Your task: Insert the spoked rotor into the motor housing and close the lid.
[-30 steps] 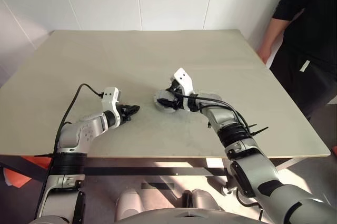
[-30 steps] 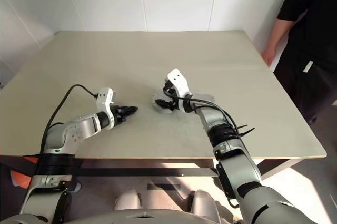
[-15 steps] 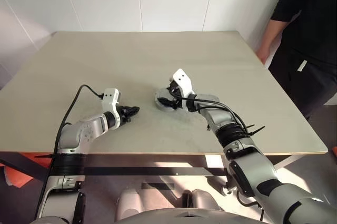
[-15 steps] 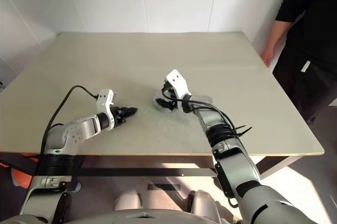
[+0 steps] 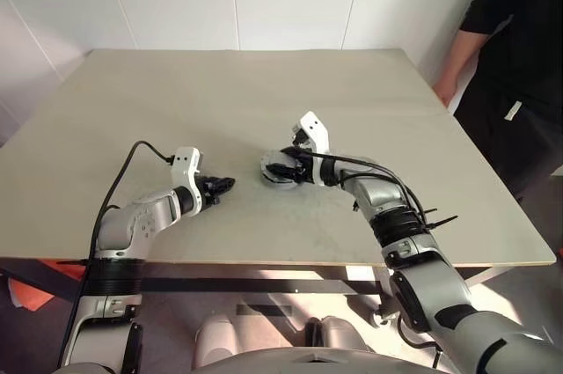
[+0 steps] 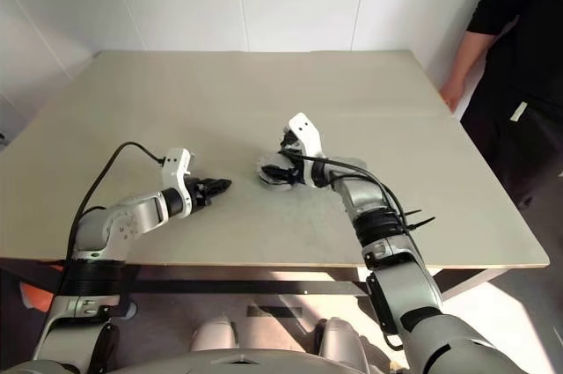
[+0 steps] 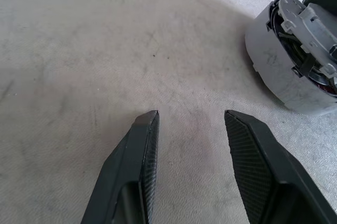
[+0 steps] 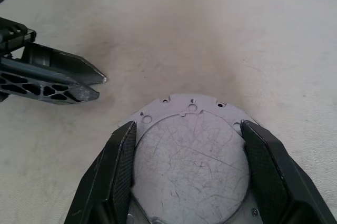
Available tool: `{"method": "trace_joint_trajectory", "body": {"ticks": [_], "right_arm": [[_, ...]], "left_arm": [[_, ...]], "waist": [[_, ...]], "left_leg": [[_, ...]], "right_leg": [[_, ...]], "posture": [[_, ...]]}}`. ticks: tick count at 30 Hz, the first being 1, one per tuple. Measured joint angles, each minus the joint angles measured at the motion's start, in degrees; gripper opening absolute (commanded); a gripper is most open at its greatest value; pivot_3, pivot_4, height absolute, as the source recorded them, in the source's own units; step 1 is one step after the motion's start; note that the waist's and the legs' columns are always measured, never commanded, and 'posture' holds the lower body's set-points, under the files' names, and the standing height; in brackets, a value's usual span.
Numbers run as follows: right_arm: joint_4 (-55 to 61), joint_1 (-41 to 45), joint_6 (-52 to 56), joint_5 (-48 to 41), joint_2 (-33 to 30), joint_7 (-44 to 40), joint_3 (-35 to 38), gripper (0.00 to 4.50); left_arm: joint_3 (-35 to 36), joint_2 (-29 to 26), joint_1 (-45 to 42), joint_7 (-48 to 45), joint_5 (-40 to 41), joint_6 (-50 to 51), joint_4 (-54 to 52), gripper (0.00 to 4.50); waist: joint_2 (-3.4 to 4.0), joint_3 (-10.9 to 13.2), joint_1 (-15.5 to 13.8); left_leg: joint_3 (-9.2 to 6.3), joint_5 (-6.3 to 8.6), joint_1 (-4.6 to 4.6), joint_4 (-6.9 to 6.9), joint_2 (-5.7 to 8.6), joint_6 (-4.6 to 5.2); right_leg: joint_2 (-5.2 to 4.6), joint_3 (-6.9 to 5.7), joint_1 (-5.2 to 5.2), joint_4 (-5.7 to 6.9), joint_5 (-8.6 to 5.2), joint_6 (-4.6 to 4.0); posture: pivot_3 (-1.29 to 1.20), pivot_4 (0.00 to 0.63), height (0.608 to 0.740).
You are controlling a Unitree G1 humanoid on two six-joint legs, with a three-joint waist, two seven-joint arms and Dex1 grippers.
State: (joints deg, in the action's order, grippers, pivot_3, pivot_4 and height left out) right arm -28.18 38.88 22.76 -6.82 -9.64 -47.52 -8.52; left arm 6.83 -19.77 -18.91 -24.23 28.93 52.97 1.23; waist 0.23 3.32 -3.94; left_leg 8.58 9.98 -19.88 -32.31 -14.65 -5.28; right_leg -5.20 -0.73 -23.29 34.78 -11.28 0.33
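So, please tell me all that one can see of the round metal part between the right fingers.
The motor housing is a squat, round, silver-grey metal part. Its flat face is scratched, with small holes along the rim. The left wrist view shows its plain grey side wall and a dark inside with pale pieces at the open end. It seems to sit upright on the beige table, and the right gripper has a black finger against each side.

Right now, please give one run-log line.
left gripper: open, empty | right gripper: shut on squat silver metal motor housing
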Motion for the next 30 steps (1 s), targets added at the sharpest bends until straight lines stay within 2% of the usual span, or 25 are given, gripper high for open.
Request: {"method": "trace_joint_trajectory", "body": {"ticks": [9, 30], "right_arm": [[-0.88, 0.01, -4.36, 1.01, 1.31, 3.38, -0.25, 3.02], [-3.88, 0.37, -7.16, 2.46, 0.82, 3.15, -1.26, 3.02]], "left_arm": [[-0.02, 0.23, 0.00, 0.04, -0.02, -0.05, -0.13, 2.09], [-0.02, 0.23, 0.01, 0.13, -0.10, -0.04, -0.06, 2.09]], "waist": [[0.04, 0.01, 0.01], [0.03, 0.00, 0.01]], "left_leg": [[0.01, -0.01, -0.09, 0.04, 0.00, -0.01], [0.01, -0.01, -0.07, 0.02, 0.00, -0.01]], "right_leg": [[-0.01, -0.03, -0.15, -0.03, 0.00, 0.00], [0.00, -0.02, -0.09, -0.02, 0.00, -0.01]], "posture": [[0.00, 0.000, 0.740], [0.00, 0.000, 0.740]]}}
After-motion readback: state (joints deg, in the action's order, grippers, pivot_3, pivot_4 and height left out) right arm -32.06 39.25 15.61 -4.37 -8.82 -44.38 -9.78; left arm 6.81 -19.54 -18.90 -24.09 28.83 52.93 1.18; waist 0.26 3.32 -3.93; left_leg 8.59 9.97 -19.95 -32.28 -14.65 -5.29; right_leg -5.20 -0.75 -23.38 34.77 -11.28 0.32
